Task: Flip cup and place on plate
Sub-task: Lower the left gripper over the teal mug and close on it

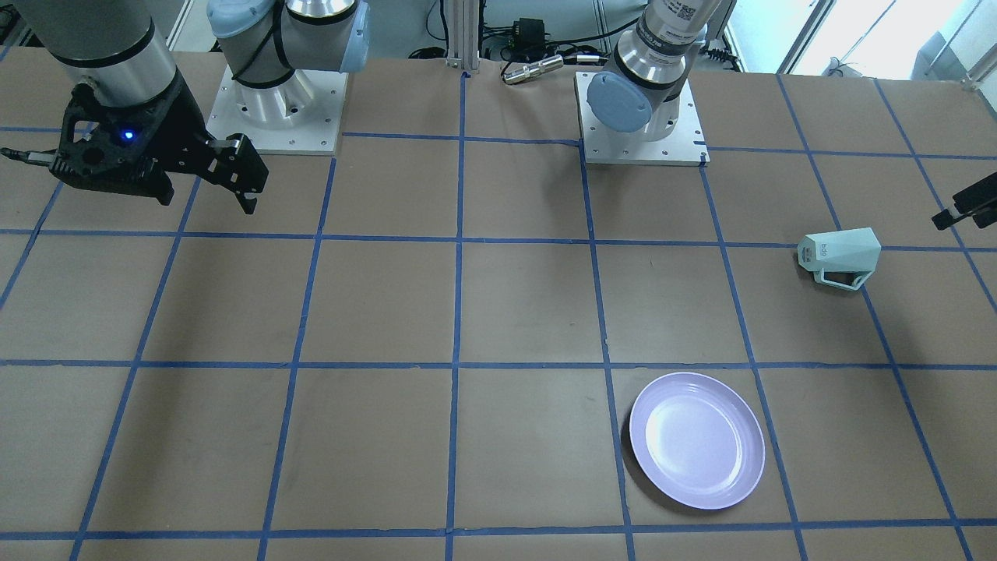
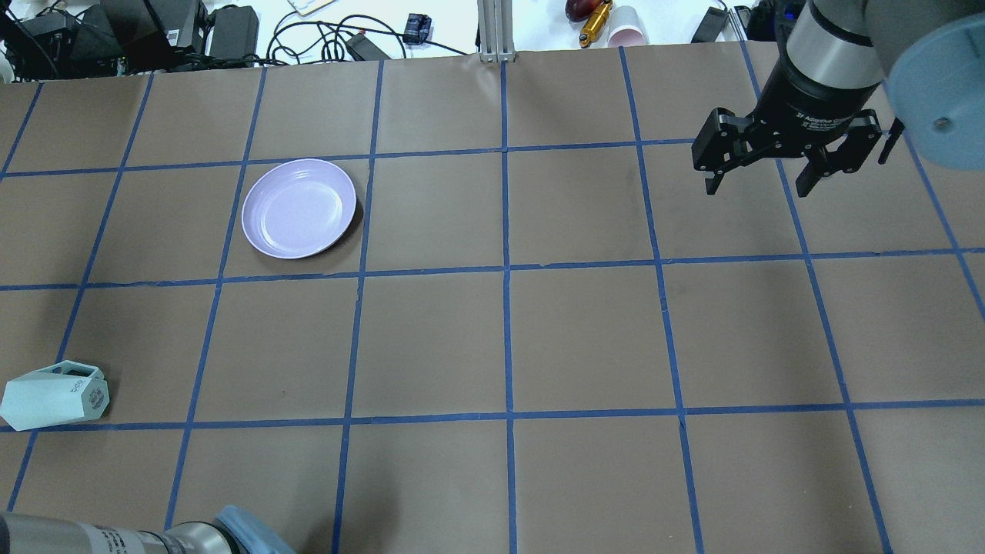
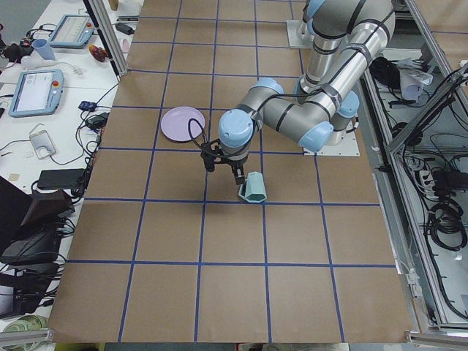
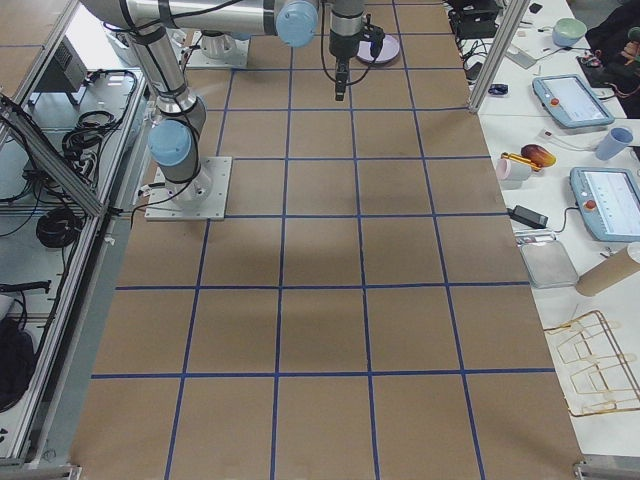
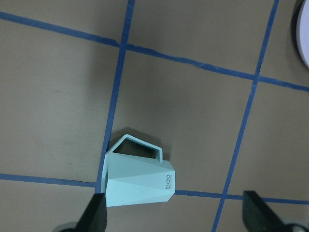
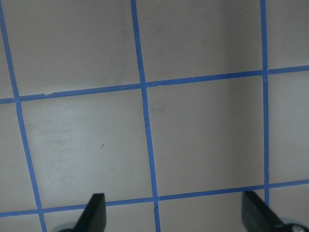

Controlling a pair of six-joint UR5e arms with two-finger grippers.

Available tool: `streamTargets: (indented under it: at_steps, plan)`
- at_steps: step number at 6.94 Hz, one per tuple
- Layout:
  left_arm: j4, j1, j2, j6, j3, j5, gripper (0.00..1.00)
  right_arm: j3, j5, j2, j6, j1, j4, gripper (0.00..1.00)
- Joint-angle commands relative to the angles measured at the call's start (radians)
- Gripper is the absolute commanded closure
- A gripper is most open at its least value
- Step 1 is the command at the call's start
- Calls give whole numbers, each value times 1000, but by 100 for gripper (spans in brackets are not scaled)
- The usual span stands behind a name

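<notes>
The pale mint-green cup lies on its side on the brown table, handle flat on the surface, its lettered base facing sideways. It also shows in the overhead view, the left view and the left wrist view. My left gripper is open and empty and hovers well above the cup. The lavender plate lies empty, about one grid square from the cup. My right gripper is open and empty, far off over bare table.
Blue tape divides the brown table into squares. The two arm bases stand at the robot's edge. Cables, power supplies and a pink paper cup lie beyond the far edge.
</notes>
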Motion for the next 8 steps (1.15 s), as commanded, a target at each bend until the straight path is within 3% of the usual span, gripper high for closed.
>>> streamTargets:
  at_steps: [1, 8]
  plan:
    - [0, 73, -78, 107, -16, -3, 0, -1, 0, 0, 0, 0, 0, 0]
    - [-11, 128, -242, 270, -51, 1, 0, -1, 0, 0, 0, 0, 0, 0]
